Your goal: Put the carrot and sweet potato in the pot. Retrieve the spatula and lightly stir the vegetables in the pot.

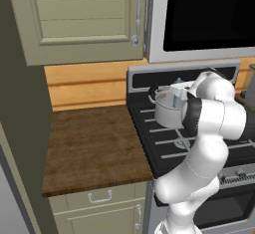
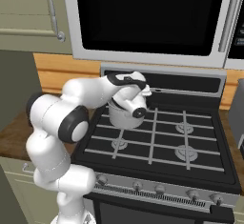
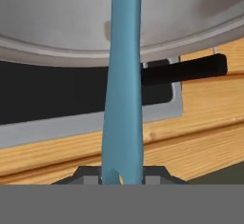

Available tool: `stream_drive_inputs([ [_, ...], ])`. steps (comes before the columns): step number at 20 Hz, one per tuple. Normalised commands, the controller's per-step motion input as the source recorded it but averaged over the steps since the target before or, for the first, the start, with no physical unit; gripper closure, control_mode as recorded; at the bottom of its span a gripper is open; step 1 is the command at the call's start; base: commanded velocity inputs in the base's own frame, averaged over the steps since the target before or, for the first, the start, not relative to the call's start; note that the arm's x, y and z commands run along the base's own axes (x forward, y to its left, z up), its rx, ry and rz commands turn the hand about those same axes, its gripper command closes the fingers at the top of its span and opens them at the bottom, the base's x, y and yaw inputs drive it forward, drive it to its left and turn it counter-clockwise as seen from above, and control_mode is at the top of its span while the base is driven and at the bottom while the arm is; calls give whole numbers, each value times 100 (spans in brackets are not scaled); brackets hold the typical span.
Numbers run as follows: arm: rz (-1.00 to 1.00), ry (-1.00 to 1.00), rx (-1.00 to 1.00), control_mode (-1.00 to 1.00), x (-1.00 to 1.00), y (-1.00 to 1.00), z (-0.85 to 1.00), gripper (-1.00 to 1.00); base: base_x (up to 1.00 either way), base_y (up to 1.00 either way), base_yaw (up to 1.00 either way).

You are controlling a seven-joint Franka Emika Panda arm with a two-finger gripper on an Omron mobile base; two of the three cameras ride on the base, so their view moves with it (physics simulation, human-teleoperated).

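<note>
Stirring looks to be the step in hand. In the hand view the slim light-blue spatula (image 3: 123,89) runs straight up from between the two dark finger tips of the tool (image 3: 122,176), which are clamped on its thin handle end; the far part of the spatula reaches over the rim of the shiny silver steel cylindrical pot (image 3: 71,23). One black side handle (image 3: 186,69) of the pot juts out just beside the spatula.

From the left base camera the pot (image 1: 167,111) stands on a rear burner of the black stove (image 1: 164,148), with the spatula (image 1: 176,97) rising from it beside the wooden countertop (image 1: 89,148). Carrot and sweet potato cannot be made out; whether they lie inside the pot is hidden.

Judged by its build, the spatula is light, stiff and rather smooth, so a grip on the narrow handle could let it twist or slide under side load. Gentle, shallow strokes seem wise; the pot probably shifts easily if the blade pushes hard against its wall.
</note>
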Motion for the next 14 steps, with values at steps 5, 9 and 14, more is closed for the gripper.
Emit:
stream_drive_inputs([
  [5, 16, -15, 1, -100, 9, 0, -7, 100, 0, 0, 0],
  [9, 17, -34, 0, -100, 7, 0, 0, 100, 0, 0, 0],
  [14, 10, -23, -4, -100, 2, 0, -18, 100, 0, 0, 0],
])
